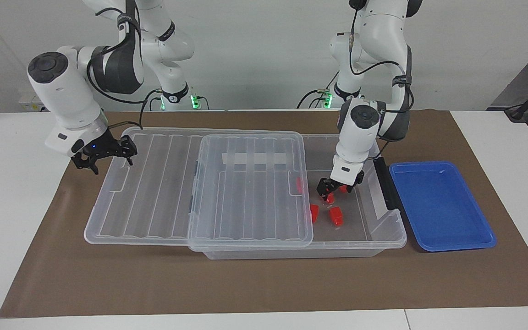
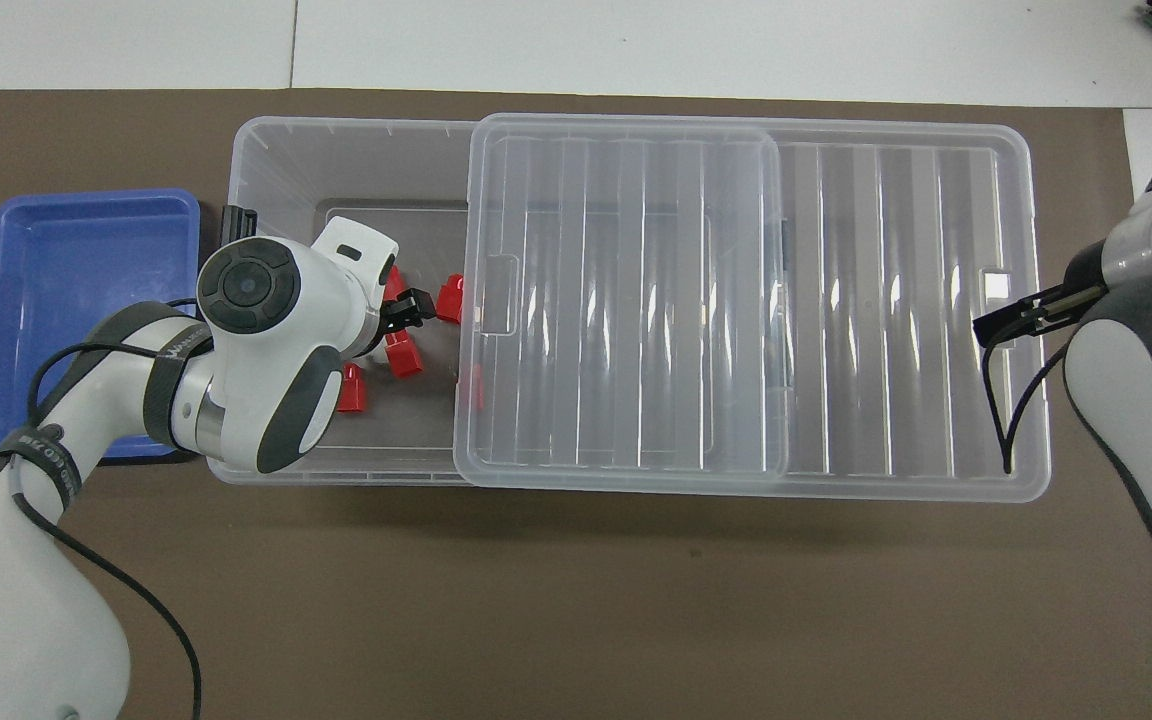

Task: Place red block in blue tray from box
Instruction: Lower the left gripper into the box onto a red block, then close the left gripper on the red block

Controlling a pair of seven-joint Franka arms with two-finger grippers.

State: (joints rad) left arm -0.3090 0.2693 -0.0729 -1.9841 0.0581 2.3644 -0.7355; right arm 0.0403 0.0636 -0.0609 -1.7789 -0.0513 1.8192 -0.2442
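Down inside the box [image 1: 385, 231], the left gripper [image 1: 332, 190] stands with fingers apart astride a red block [image 1: 329, 198].

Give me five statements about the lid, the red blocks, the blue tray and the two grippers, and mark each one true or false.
1. The lid is slid partway off the box, toward the right arm's end. True.
2. The blue tray already holds a red block. False: it holds nothing.
3. The left gripper is down inside the open part of the box, among the red blocks. True.
4. The right gripper is holding a red block over the tray. False: it is at the lid's edge at the right arm's end, with no block in it.
5. The blue tray sits inside the box. False: it lies on the table beside the box, at the left arm's end.
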